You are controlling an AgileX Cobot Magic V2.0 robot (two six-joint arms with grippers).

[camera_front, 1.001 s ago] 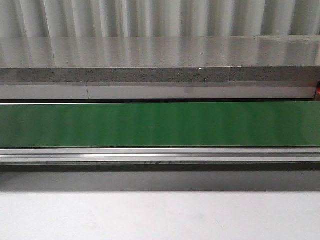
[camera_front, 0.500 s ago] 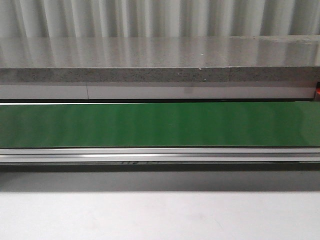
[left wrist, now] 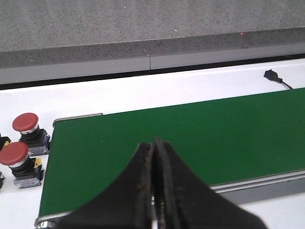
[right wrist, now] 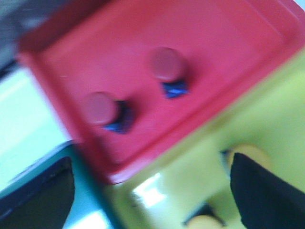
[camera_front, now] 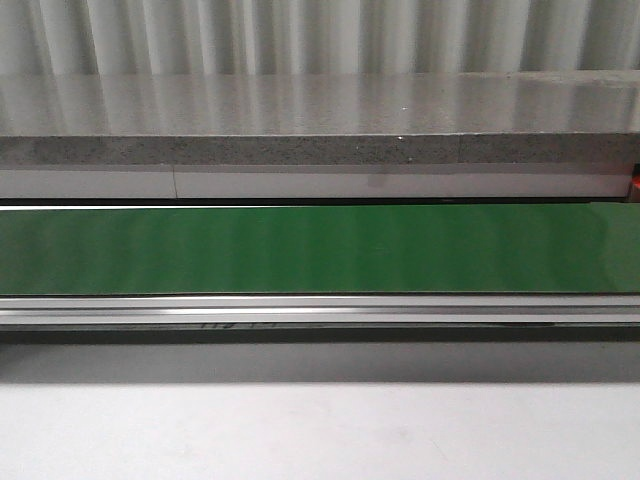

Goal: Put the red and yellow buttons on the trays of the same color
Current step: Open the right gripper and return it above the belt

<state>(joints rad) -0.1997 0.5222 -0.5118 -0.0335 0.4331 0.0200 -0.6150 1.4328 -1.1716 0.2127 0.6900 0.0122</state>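
Observation:
In the left wrist view my left gripper [left wrist: 154,143] is shut with nothing in it, hanging over the green belt [left wrist: 200,138]. Two red buttons [left wrist: 25,123] [left wrist: 14,153] stand on the white table just off the belt's end. The blurred right wrist view has my right gripper [right wrist: 151,191] open and empty above the trays. The red tray [right wrist: 228,52] holds two red buttons [right wrist: 167,64] [right wrist: 101,108]. Beside it the yellow tray [right wrist: 200,162] holds two yellow buttons [right wrist: 245,155] [right wrist: 205,222], partly hidden by one finger [right wrist: 267,195]. Neither gripper shows in the front view.
The front view has the green belt [camera_front: 320,250] with its metal rail [camera_front: 320,310], a grey stone ledge [camera_front: 320,120] behind and white table [camera_front: 320,430] in front. A black cable plug [left wrist: 272,75] lies on the table beyond the belt.
A faint dark mark on the belt's rail has slid to the left across the front view. Nothing else differs.

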